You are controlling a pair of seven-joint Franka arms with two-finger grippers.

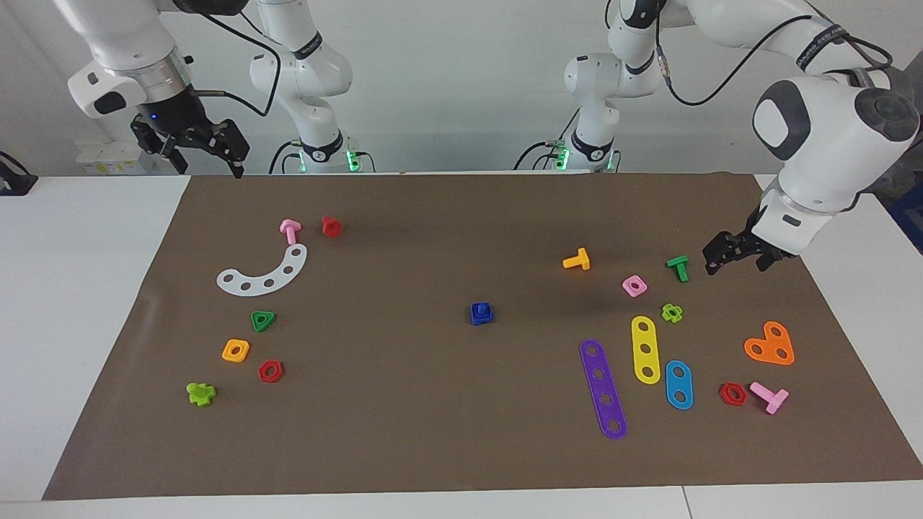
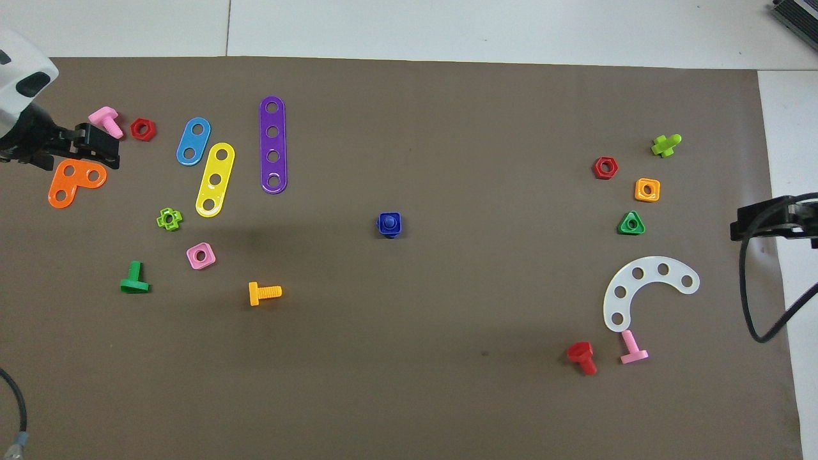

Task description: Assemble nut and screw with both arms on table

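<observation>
1. The left gripper (image 1: 735,254) is hanging above the left arm's end of the brown mat (image 1: 433,447), at about three o'clock of the mat in the facing view. Its fingers are standing apart with nothing between them.
2. In the overhead view the same left gripper (image 2: 96,145) is showing over the orange heart-shaped plate (image 2: 71,182), with a pink screw (image 2: 106,120) and a red hex nut (image 2: 143,129) lying at about one o'clock of it.
3. The green screw (image 1: 678,267) is lying just beside that gripper's tips in the facing view, at their nine o'clock.
4. The right gripper (image 1: 198,148) is hovering high over the middle of the mat's edge at the right arm's end, at about ten o'clock of the mat in the facing view. Its fingers are spread and holding nothing.
5. In the overhead view the right gripper (image 2: 767,220) is sitting at the mat's three o'clock edge, just above the white curved plate (image 2: 645,287).
6. The nut (image 1: 482,315) is resting near the middle of the mat, well apart from both grippers.
7. The screw (image 1: 480,308) is standing in the nut, its end poking up through the hole; the overhead view is showing the same screw (image 2: 388,222) centred in the nut (image 2: 388,225).
8. The table (image 1: 86,288) is showing white around the mat.
</observation>
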